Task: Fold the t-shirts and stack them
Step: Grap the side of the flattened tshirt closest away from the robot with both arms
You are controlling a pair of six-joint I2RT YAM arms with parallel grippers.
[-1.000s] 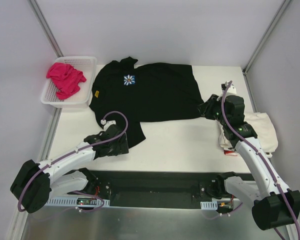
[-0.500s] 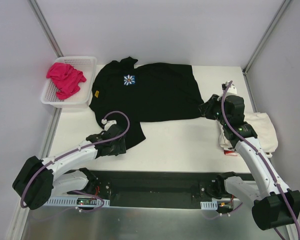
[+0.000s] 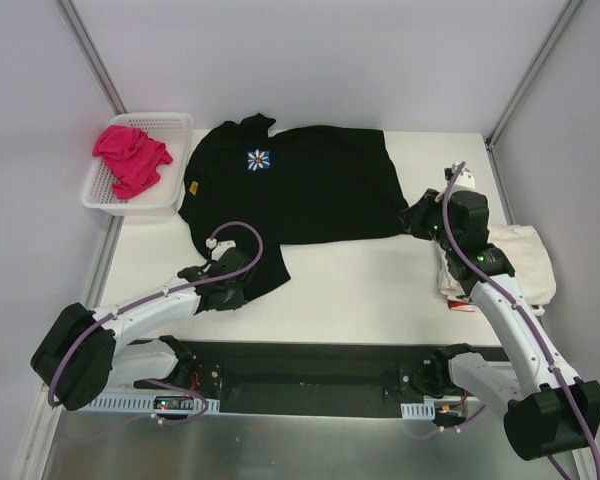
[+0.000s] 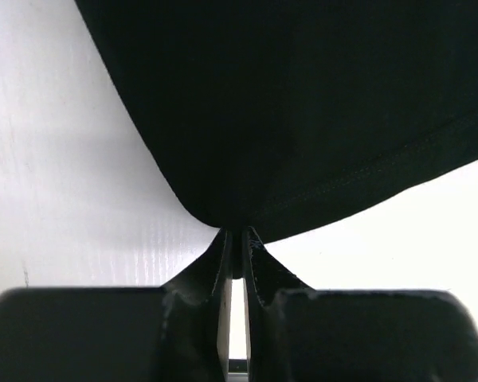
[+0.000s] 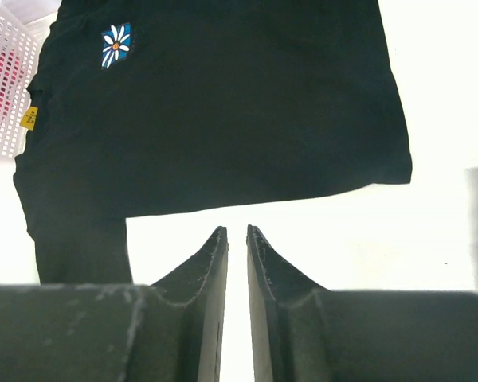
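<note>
The black t-shirt point(image 3: 300, 185) lies spread flat across the table, its white daisy point(image 3: 258, 160) on a blue patch facing up. My left gripper point(image 3: 248, 284) sits at the shirt's near left corner. In the left wrist view its fingertips point(image 4: 236, 233) are shut on the edge of the black cloth point(image 4: 303, 103). My right gripper point(image 3: 418, 216) hovers at the shirt's right corner. Its jaws point(image 5: 237, 229) stand a narrow slit apart with nothing between them, just short of the shirt's hem point(image 5: 223, 103). A pink t-shirt point(image 3: 130, 155) lies crumpled in the basket. Cream-white t-shirts point(image 3: 525, 260) lie under the right arm.
The white mesh basket point(image 3: 175, 125) stands at the far left corner, next to the black shirt's collar. Grey walls and metal posts close in the table at the back and on both sides. Bare white table point(image 3: 360, 285) lies between the two arms.
The left gripper's jaws have gone from wide open to shut on the black shirt's near left corner, and it has edged right. The right arm has hardly moved.
</note>
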